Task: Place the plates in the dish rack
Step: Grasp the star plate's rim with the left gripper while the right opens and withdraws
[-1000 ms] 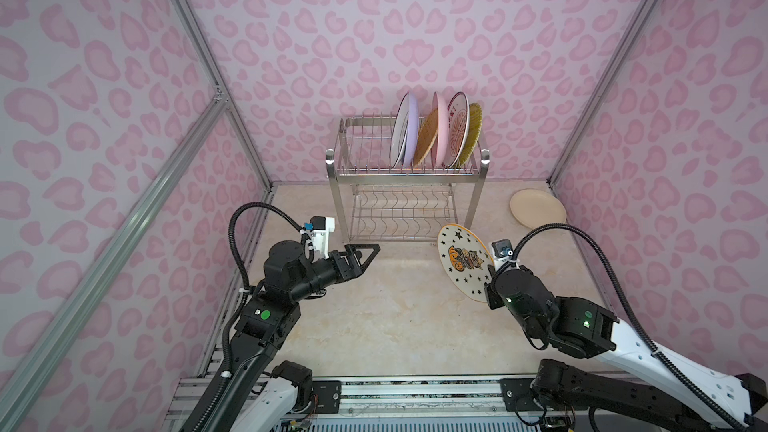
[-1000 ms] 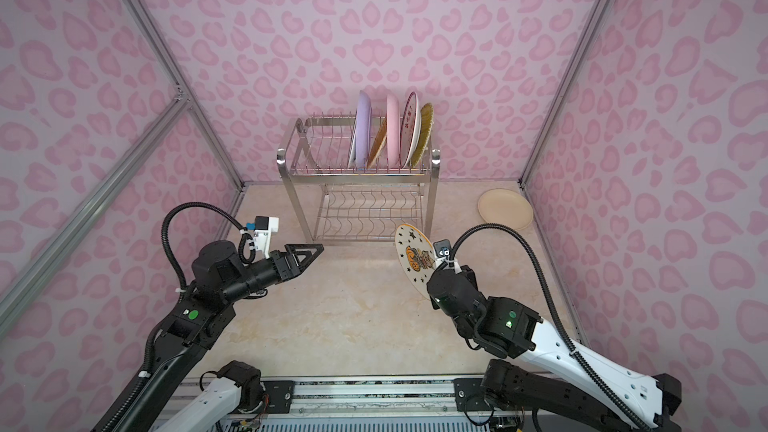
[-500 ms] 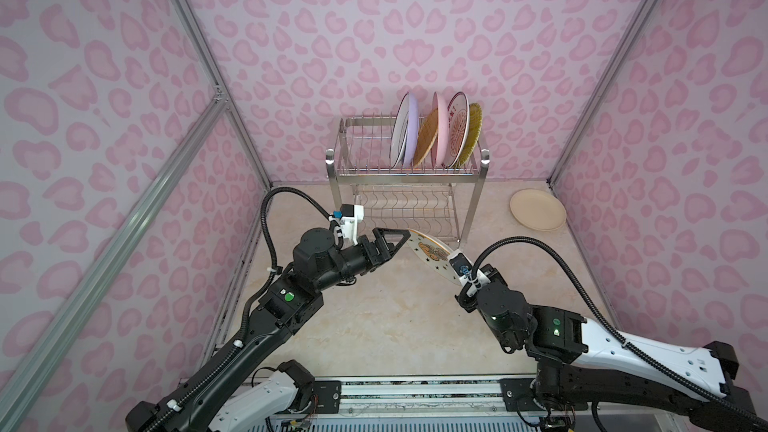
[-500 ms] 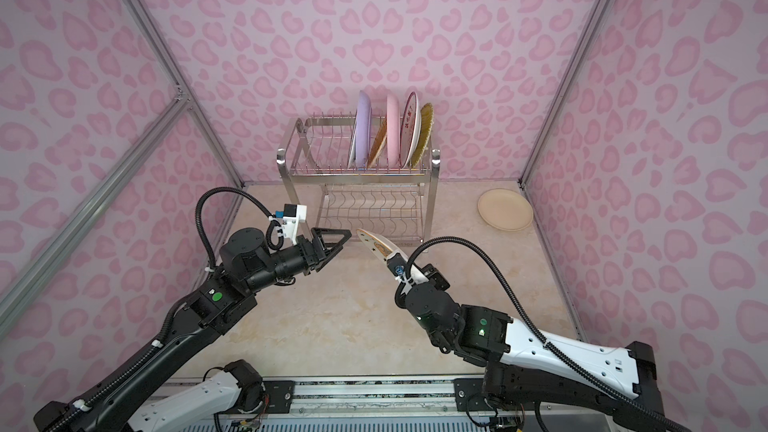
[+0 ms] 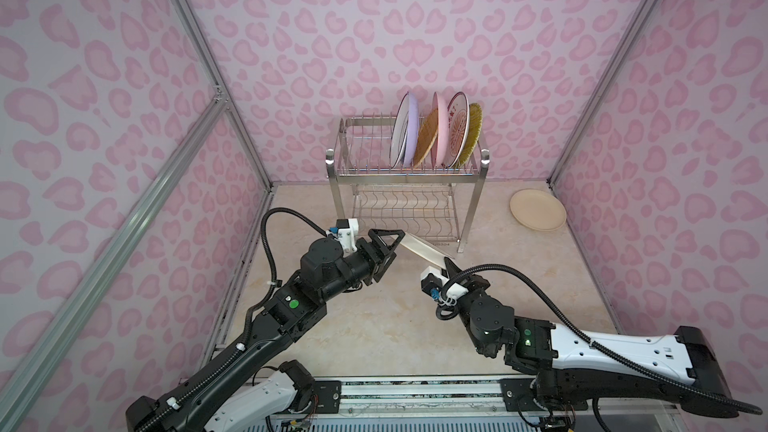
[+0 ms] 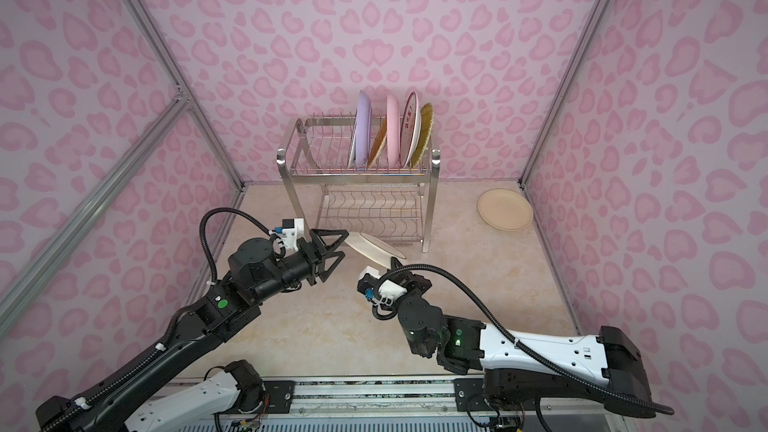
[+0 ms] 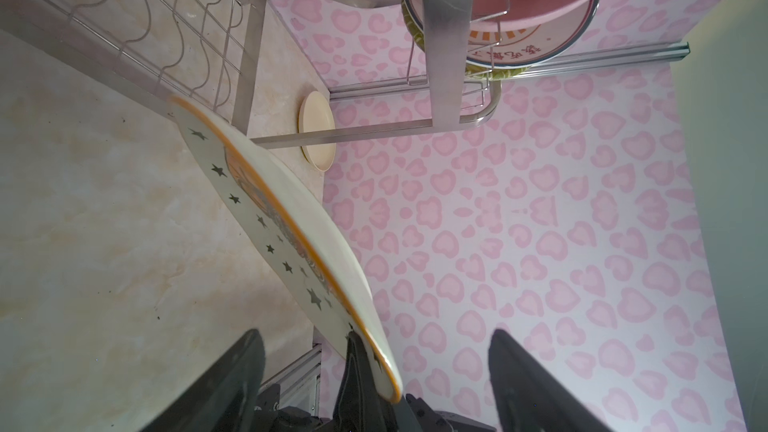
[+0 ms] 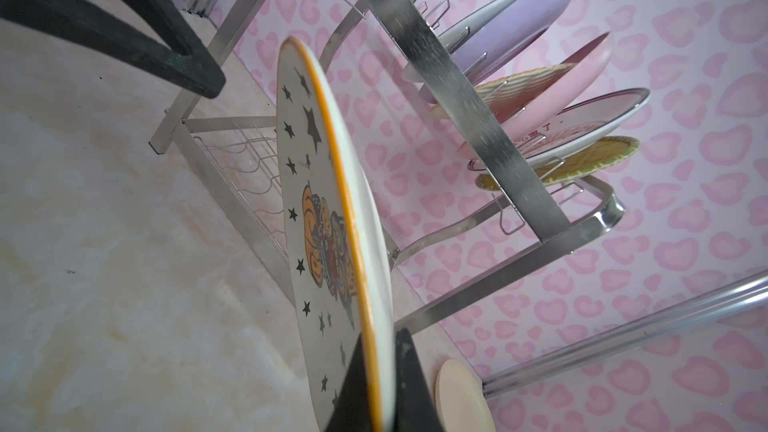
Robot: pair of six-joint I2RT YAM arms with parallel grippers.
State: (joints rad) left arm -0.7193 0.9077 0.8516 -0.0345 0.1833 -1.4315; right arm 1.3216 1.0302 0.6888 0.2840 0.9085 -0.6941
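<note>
My right gripper (image 5: 446, 263) (image 8: 382, 338) is shut on the rim of the star-patterned plate (image 5: 422, 247) (image 8: 316, 201). It holds that plate tilted above the floor, in front of the dish rack (image 5: 407, 174) (image 6: 357, 176). My left gripper (image 5: 399, 245) (image 7: 374, 332) is open, and the plate's free edge (image 6: 353, 238) lies right at its mouth. I cannot tell whether the fingers touch it. Several plates stand in the rack's upper tier, among them a lilac one (image 5: 409, 130) and a pink one (image 5: 440, 130). A plain cream plate (image 5: 538, 209) (image 6: 505, 209) lies flat on the floor.
The rack's lower wavy-wire shelf (image 5: 405, 209) holds nothing, and the left half of the upper tier (image 5: 365, 147) has free prongs. Pink patterned walls enclose the cell on three sides. The cream plate sits close to the right wall.
The right arm has swung the star plate leftward and tipped it from near upright to a low slant. The left arm has reached forward to the plate's edge, its jaws narrowing a little.
</note>
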